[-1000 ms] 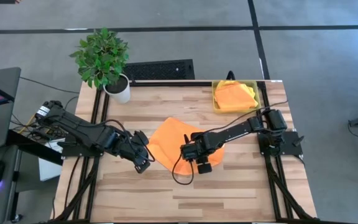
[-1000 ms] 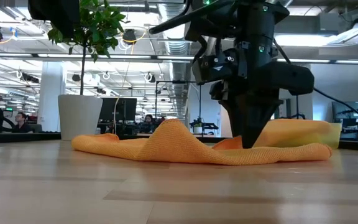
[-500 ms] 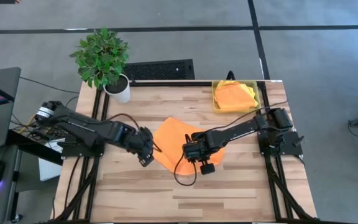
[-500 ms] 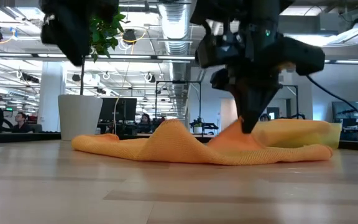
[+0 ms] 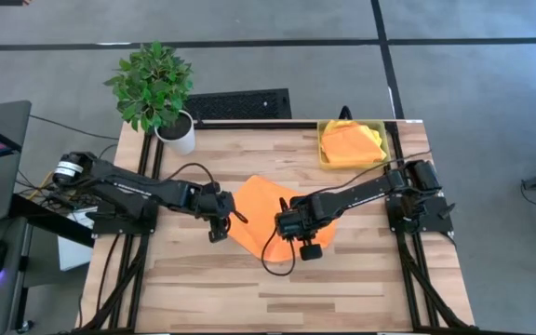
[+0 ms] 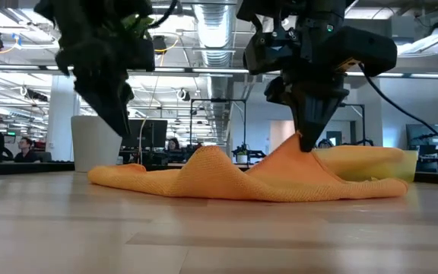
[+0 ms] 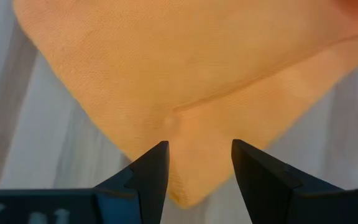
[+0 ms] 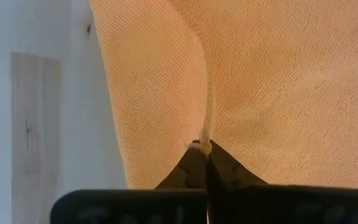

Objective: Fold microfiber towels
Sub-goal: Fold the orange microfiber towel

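Towel folding under way on a wood table (image 5: 342,288): an orange towel (image 5: 261,207) lies rumpled at mid-table, one corner lifted into a small peak by the right gripper (image 5: 291,226). Its fingers are clenched tight on a pinch of the cloth, seen as a raised ridge running into the tips in the right wrist view (image 8: 205,148); the low view shows the fabric tented up to the tips (image 6: 304,143). The pinch looks meant to give that arm a hold for lifting or dragging the corner across.

The left gripper (image 5: 220,221) sits at the towel's opposite corner, just above the cloth, w/ fingers (image 7: 148,177) spread apart and nothing between them. The corner point of the towel (image 7: 179,155) lies straight ahead of the gap, so the arm appears lined up to take that corner, giving a two-handed hold for the fold.

More towels, orange and yellow, wait piled in a yellow bin (image 5: 324,147) at the table's far right corner, well apart from the work. A potted plant (image 5: 154,88) stands at the far left corner, clear of both arms.

People and desks show in the room behind, in the low view. No brand, label or readable writing on any item.
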`<state>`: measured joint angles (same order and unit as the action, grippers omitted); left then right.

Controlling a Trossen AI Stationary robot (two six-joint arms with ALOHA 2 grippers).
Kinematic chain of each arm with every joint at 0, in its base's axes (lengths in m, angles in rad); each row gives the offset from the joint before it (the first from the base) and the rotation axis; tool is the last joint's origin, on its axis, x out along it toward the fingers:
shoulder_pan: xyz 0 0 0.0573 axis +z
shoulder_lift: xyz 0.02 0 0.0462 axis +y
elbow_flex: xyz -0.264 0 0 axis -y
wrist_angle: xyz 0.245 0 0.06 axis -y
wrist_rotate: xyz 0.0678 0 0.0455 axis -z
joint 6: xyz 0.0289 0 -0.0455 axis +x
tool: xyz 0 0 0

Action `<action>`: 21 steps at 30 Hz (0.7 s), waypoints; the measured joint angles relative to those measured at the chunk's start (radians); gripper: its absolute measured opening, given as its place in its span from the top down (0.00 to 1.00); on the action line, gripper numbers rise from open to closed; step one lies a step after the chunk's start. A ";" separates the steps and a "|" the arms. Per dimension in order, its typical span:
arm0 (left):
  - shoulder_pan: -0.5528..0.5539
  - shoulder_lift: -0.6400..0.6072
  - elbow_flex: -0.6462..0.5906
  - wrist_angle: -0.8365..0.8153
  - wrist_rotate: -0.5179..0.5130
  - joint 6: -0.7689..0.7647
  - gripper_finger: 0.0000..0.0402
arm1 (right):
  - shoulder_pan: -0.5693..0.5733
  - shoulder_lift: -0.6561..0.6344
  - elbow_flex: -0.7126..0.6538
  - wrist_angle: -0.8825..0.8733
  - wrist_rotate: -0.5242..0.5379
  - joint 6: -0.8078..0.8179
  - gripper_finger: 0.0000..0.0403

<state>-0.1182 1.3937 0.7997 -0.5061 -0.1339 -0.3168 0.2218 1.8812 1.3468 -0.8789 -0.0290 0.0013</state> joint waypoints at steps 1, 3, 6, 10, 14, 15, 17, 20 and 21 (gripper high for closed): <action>0.006 0.000 -0.018 0.024 -0.010 0.011 0.58 | 0.000 0.000 0.000 0.001 0.000 0.002 0.99; 0.019 0.000 -0.050 0.071 -0.014 0.029 0.58 | 0.000 0.000 0.000 0.000 0.000 0.011 0.99; 0.036 0.000 -0.093 0.136 0.006 0.056 0.58 | 0.000 0.000 0.000 0.001 0.000 0.018 0.99; 0.052 0.000 -0.146 0.239 0.018 0.073 0.58 | 0.000 0.000 0.000 0.001 0.000 0.025 0.99; 0.069 0.006 -0.150 0.248 0.017 0.089 0.58 | -0.002 0.000 0.000 0.002 0.000 0.026 0.99; 0.073 0.014 -0.150 0.252 0.018 0.092 0.58 | -0.003 0.000 0.000 0.002 0.000 0.026 0.98; 0.080 0.038 -0.150 0.257 0.024 0.113 0.58 | -0.008 0.000 0.000 0.003 -0.001 0.026 0.99; 0.083 0.092 -0.150 0.279 0.040 0.121 0.58 | -0.016 0.000 0.000 0.005 0.000 0.029 0.99; 0.083 0.110 -0.148 0.289 0.044 0.116 0.58 | -0.018 0.000 0.000 0.007 0.000 0.035 0.99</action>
<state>-0.0353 1.5035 0.6519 -0.2171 -0.0897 -0.2010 0.2043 1.8816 1.3468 -0.8716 -0.0292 0.0366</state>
